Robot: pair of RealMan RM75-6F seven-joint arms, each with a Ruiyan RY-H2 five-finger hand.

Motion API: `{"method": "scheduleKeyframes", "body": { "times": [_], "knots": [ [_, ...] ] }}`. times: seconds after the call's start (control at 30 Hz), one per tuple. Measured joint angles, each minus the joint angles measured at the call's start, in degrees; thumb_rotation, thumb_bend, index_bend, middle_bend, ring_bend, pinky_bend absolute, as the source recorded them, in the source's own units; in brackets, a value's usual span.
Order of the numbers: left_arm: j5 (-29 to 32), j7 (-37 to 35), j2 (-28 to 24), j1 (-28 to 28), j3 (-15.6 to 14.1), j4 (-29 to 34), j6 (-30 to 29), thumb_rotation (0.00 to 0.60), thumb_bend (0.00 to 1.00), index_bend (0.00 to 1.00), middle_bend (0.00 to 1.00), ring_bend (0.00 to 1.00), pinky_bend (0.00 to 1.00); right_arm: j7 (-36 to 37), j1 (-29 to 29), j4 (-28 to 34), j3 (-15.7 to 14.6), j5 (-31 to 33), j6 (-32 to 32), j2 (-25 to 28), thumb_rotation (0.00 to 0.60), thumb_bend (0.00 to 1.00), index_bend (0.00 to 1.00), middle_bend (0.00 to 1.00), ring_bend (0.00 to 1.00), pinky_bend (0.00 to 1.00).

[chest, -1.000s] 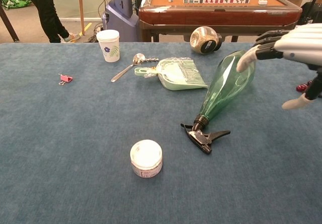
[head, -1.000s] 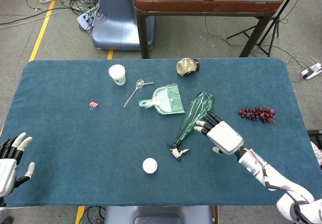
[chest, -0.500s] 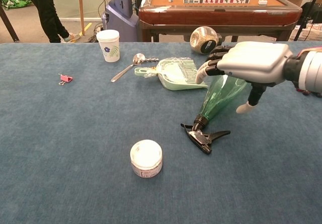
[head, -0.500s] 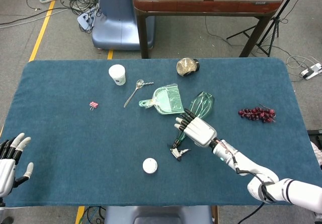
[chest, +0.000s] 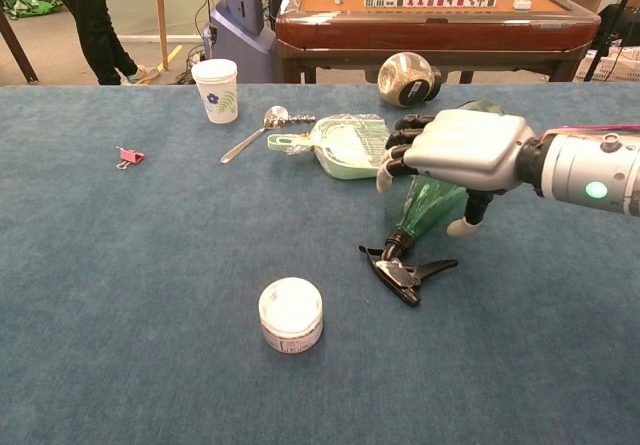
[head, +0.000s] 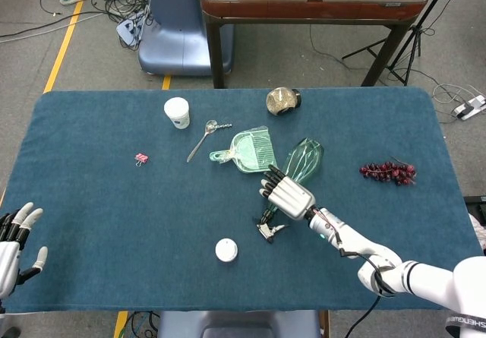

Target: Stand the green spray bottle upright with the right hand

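Observation:
The green spray bottle [head: 302, 161] [chest: 428, 203] lies on its side on the blue table, its black trigger head [chest: 403, 271] [head: 270, 231] pointing toward the near edge. My right hand [head: 287, 194] [chest: 456, 150] hovers palm-down over the bottle's lower body and neck, fingers spread, thumb hanging beside the bottle; no grip shows. My left hand [head: 14, 245] stays open at the table's near left edge, seen only in the head view.
A green dustpan [head: 254, 150] [chest: 347, 147] lies just left of the bottle. A white jar [head: 225, 250] [chest: 291, 314] stands near the front. A paper cup [head: 177, 112], spoon [head: 201, 140], pink clip [head: 141, 158], round glass jar [head: 282, 101] and grapes [head: 389, 172] are scattered about.
My right hand moved left from beside the bottle to over its lower body and neck. The bottle has not moved. The left hand stays put.

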State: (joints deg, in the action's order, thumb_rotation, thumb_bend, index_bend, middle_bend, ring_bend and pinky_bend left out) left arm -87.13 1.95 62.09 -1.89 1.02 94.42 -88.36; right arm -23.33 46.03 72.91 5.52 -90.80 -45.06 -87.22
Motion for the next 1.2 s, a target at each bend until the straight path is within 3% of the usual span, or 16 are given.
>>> {"method": "scheduleKeyframes", "body": {
  "times": [0.6, 0.77, 1.0, 1.2],
  "knots": [
    [0.36, -1.61, 0.52, 0.15, 0.05, -1.86, 0.41, 0.6, 0.45, 0.11, 0.04, 0.06, 0.04, -2.81, 2.27, -4.47, -1.48, 1.95, 0.75, -3.37, 0.6, 0.23, 0.5, 0.37, 0.2, 0.11],
    [0.76, -2.07, 0.59, 0.44, 0.06, -2.32, 0.29, 0.6, 0.45, 0.11, 0.04, 0.06, 0.04, -2.27, 2.49, -4.81, -1.31, 2.59, 0.03, -3.75, 0.6, 0.25, 0.6, 0.45, 0.28, 0.16],
    [0.86, -2.16, 0.5, 0.58, 0.11, -2.32, 0.25, 0.6, 0.45, 0.11, 0.04, 0.06, 0.04, 3.42, 1.96, -1.81, -0.07, 3.09, -3.24, -2.11, 0.6, 0.25, 0.65, 0.49, 0.34, 0.21],
    [0.6, -1.87, 0.36, 0.52, 0.13, -1.96, 0.25, 0.6, 0.45, 0.11, 0.04, 0.06, 0.04, 14.07, 0.29, 4.54, 2.09, 5.19, -6.41, 1.73, 0.6, 0.25, 0.66, 0.5, 0.34, 0.22]
  ]
}}
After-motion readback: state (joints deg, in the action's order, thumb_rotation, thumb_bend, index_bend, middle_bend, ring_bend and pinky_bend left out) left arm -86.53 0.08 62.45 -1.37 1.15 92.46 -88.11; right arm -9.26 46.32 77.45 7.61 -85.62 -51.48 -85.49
